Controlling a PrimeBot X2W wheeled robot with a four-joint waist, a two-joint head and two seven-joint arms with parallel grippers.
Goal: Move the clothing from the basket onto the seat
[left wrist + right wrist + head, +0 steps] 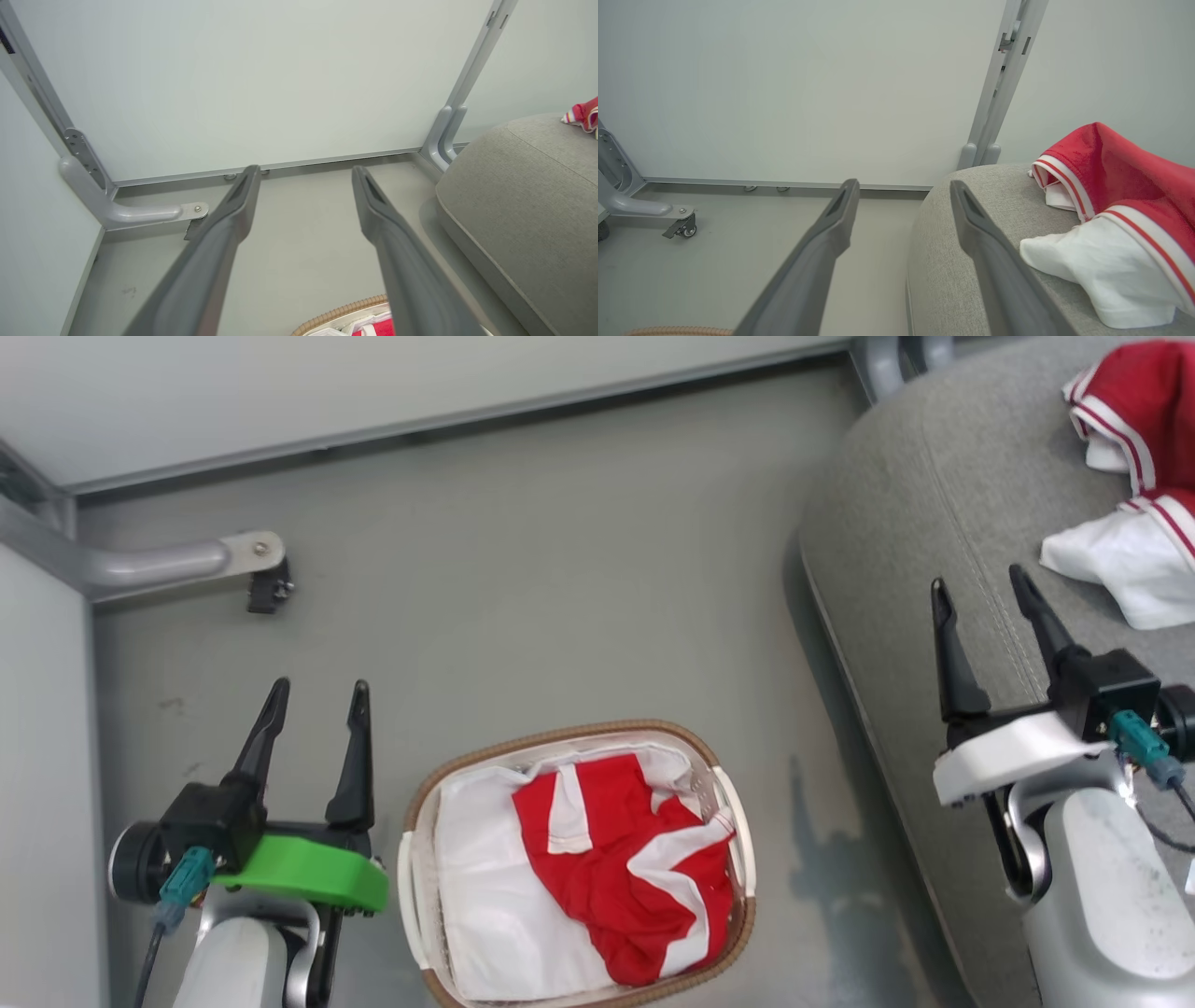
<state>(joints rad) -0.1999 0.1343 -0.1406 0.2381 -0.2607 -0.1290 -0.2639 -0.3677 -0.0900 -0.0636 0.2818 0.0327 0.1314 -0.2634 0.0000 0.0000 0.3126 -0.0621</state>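
The oval basket (422, 803) with its brown rim stands on the floor at the bottom middle, lined with a white sheet. A red garment with white panels (625, 859) lies crumpled in its right half. Another red and white garment (1144, 401) rests on the grey seat (915, 495) at the upper right, also visible as the garment (1125, 196) on the seat (962, 270) in the right wrist view. My left gripper (320, 693) hovers open, left of the basket, nothing between its fingers. My right gripper (977, 581) is open above the seat's left edge, holding nothing.
A pale wall panel (373, 383) runs along the back, with a grey metal foot and caster (252, 560) sticking onto the floor at the left. A second frame post (448, 135) stands by the seat's far corner. Bare grey floor (523, 597) lies between basket and wall.
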